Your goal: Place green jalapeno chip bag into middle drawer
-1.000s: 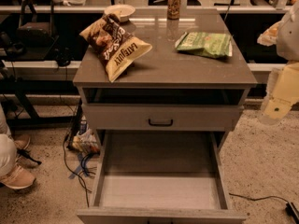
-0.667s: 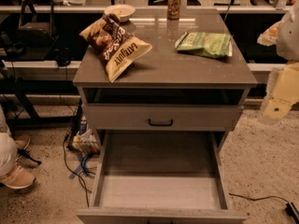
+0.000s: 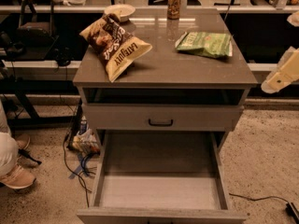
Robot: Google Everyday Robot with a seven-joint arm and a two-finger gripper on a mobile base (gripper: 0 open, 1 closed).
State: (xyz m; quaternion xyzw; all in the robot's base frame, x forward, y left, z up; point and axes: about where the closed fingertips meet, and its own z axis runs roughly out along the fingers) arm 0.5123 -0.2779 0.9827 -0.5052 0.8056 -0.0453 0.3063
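Observation:
The green jalapeno chip bag (image 3: 204, 44) lies flat on the right rear of the cabinet top (image 3: 163, 66). The middle drawer (image 3: 159, 190) is pulled wide open below, and its pale grey floor is bare. My gripper (image 3: 279, 74) shows as a pale shape at the right edge of the view, beside and just off the cabinet's right front corner. It is well apart from the bag and holds nothing that I can see.
A larger brown-and-yellow Late July chip bag (image 3: 114, 43) lies on the top's left side. A small bowl (image 3: 119, 10) and a can (image 3: 174, 3) stand at the back. The shallow upper drawer with a black handle (image 3: 160, 122) is closed. Cables (image 3: 79, 164) and a person's shoe (image 3: 16, 176) lie on the floor at left.
The pale arm and gripper at the right edge have moved slightly right. The bags and the drawer have not moved.

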